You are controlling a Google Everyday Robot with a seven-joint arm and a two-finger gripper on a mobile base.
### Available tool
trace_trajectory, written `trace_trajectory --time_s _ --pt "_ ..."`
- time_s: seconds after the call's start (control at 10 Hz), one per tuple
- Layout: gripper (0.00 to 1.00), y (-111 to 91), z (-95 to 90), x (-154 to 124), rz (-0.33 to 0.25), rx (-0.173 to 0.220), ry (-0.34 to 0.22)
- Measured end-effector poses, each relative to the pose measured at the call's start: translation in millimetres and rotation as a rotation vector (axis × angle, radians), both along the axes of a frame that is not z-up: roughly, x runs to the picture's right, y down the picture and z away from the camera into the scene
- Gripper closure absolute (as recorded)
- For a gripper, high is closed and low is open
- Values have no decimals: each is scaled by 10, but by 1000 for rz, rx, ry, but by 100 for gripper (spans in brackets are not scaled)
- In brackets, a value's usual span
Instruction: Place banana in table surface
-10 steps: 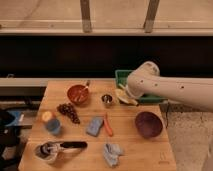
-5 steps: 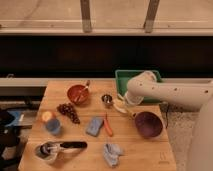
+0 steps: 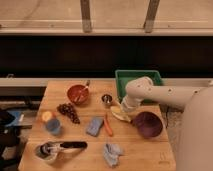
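- The gripper (image 3: 121, 108) is held low over the table surface (image 3: 145, 150); whether it is open cannot be told.
- The banana (image 3: 120, 114) is seen just beside the purple bowl (image 3: 148, 124).

- Over matt plank-grained wood table (image 3: 60, 95): gripper (image 3: 121, 107), smooth white plastic arm (image 3: 165, 95).
- Dull, brown-marked banana (image 3: 120, 115) peel.
- Smooth green plastic tray (image 3: 140, 77).
- Shiny small metal cup (image 3: 106, 99).
- Soft crumpled blue cloth (image 3: 112, 151).

Table surface (image 3: 70, 135) under end effector (image 3: 121, 111): bowls, banana (image 3: 119, 114).
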State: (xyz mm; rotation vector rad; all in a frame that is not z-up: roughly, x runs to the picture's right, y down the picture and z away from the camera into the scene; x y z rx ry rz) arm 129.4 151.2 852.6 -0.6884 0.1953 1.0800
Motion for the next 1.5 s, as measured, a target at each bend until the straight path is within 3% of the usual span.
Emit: trace_trajectory --time_s 0.4,0.7,1.1,1.5 --pt "34 26 -16 -8 6 -17 -16" --pt "34 -257 -237 102 -14 33 14" --pt "34 -756 -527 627 -24 108 178" --pt "34 -783 -775 1660 52 84 395"
